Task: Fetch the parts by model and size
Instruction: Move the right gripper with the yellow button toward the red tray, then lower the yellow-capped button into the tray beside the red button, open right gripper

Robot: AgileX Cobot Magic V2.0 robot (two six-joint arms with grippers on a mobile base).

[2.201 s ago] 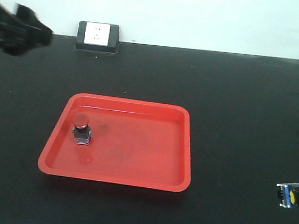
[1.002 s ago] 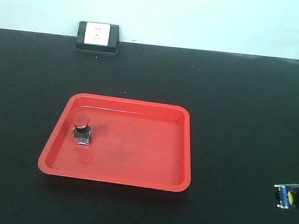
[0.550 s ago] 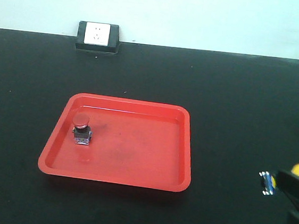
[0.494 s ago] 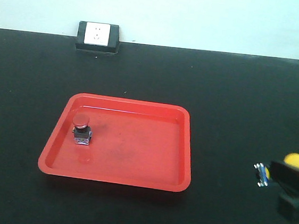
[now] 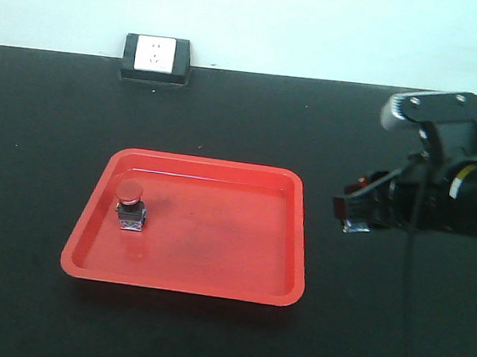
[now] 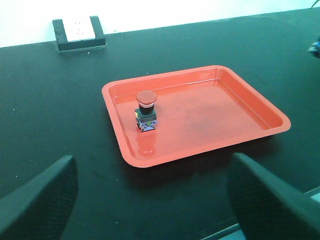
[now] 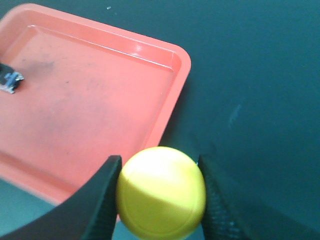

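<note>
Right gripper (image 7: pixel 160 195) clamped on yellow switch (image 7: pixel 161 191), seemingly just off tray (image 7: pixel 165 95); left gripper (image 6: pixel 150 192) wide open, empty.

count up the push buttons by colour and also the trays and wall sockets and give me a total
Red button: 1
Yellow button: 1
Red tray: 1
Socket: 1
Total: 4

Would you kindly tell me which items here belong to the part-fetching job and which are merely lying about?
Part of the job:
- red push-button switch, standing in the red tray
- yellow push-button switch, held in the right pincer
- the red tray, where the parts are collected

Just lying about:
- wall socket block at the table's far edge
</note>
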